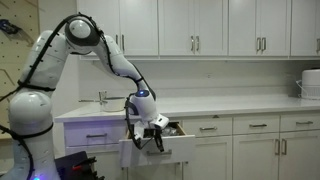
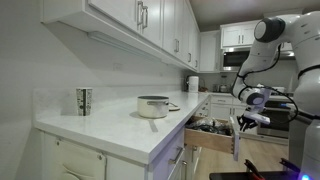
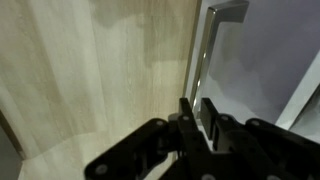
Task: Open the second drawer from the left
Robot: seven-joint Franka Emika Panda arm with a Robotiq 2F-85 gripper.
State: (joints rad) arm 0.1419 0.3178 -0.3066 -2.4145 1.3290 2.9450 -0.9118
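The second drawer from the left (image 1: 175,152) is a white drawer pulled well out of the cabinet row. In an exterior view its wooden side (image 2: 205,136) shows, with dark things inside. My gripper (image 1: 153,133) is at the drawer's front, also seen in an exterior view (image 2: 246,118). In the wrist view the fingers (image 3: 197,112) are closed to a narrow gap around the silver bar handle (image 3: 202,55), with the drawer's pale front beside it.
The neighbouring drawer with the purple-lit handle (image 1: 95,134) is shut. A faucet (image 1: 103,97) and a white appliance (image 1: 310,83) stand on the counter. A pot (image 2: 153,105) and a patterned cup (image 2: 84,100) stand there too. Upper cabinets (image 1: 190,25) hang above.
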